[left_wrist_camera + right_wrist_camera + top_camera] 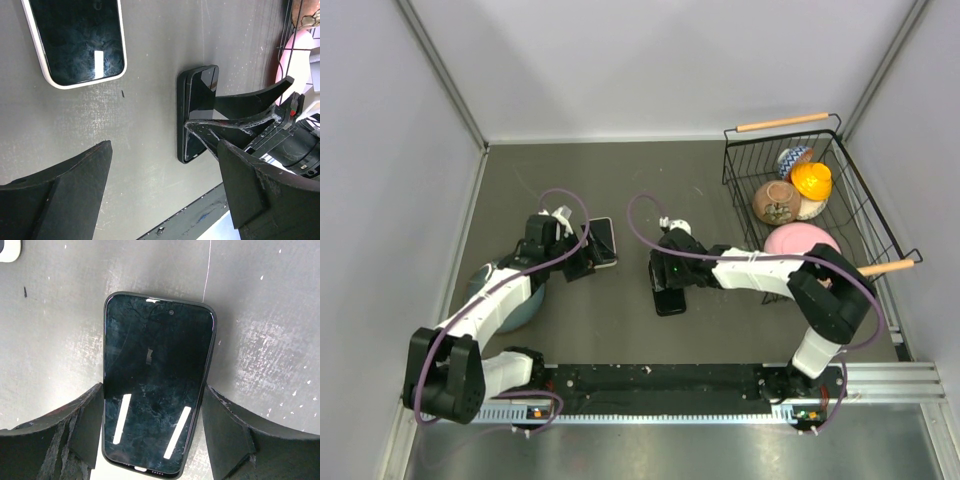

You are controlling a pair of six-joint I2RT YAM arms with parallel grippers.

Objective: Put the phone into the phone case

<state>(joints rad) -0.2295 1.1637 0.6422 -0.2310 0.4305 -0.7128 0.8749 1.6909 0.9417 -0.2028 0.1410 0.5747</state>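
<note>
A black phone (155, 385) lies screen up inside a dark case whose rim (212, 340) shows round it, mid-table (668, 297). My right gripper (154, 390) is shut on it, one finger against each long side near its middle. It also shows in the left wrist view (197, 95) with the right fingers (235, 107) astride it. A second dark-screened phone with a white rim (75, 40) lies flat to the left (604, 242). My left gripper (165, 150) is open and empty, over the table just beside that white-rimmed phone (578, 262).
A black wire basket (740, 150) with wooden handles stands at the right, holding a yellow-orange toy (812, 180) and round things. A pink dish (800, 240) lies at its front. A grey-blue bowl (520, 305) sits under my left arm. A black rail (660, 378) runs along the near edge.
</note>
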